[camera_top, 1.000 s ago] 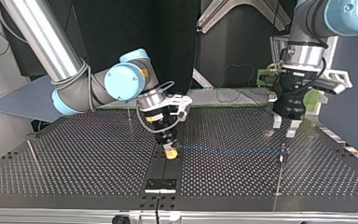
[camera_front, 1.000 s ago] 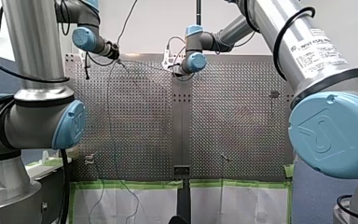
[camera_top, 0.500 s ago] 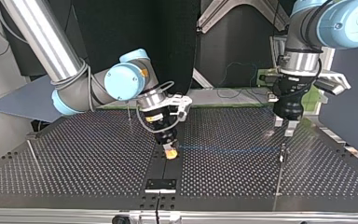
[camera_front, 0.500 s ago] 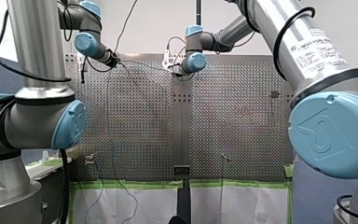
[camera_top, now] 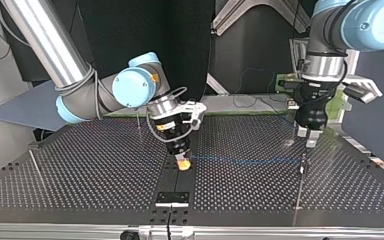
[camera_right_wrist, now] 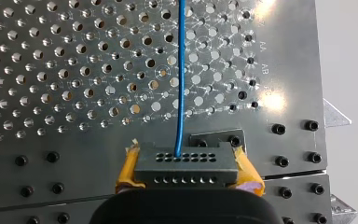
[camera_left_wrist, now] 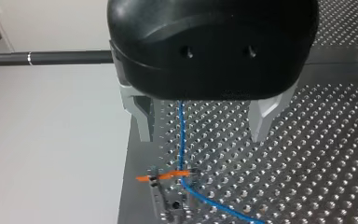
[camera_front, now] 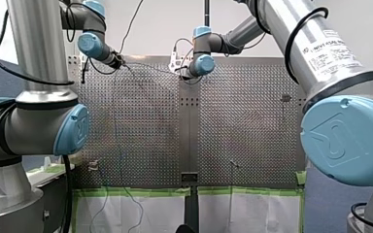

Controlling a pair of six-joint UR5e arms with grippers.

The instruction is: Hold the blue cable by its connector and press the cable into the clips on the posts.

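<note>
In the right wrist view the grey connector (camera_right_wrist: pixel 186 163) sits clamped between my right gripper's (camera_right_wrist: pixel 186 179) yellow pads (camera_right_wrist: pixel 127 169). The blue cable (camera_right_wrist: pixel 181 70) runs straight ahead from it over the perforated plate. Across the top view the blue cable (camera_top: pixel 245 160) stretches from my right gripper (camera_top: pixel 182 163) to a thin post (camera_top: pixel 303 167) at the view's right. Just above that post hangs my left gripper (camera_top: pixel 306 137). Seen from the left wrist, my left gripper (camera_left_wrist: pixel 200 137) is open, and the blue cable (camera_left_wrist: pixel 181 135) passes between its metal fingers (camera_left_wrist: pixel 142 119) into the orange-marked clip (camera_left_wrist: pixel 168 176).
More thin posts stand on the table: one (camera_top: pixel 138 120) behind my right gripper and one (camera_top: pixel 36 167) at the top view's left. A black plate (camera_top: pixel 172 197) lies at the table's near edge. In the front view, other posts (camera_front: pixel 233 165) rise near the front.
My left wrist has turned and drawn slightly in over the post at the top view's right. My right gripper and the connector have stayed still.
</note>
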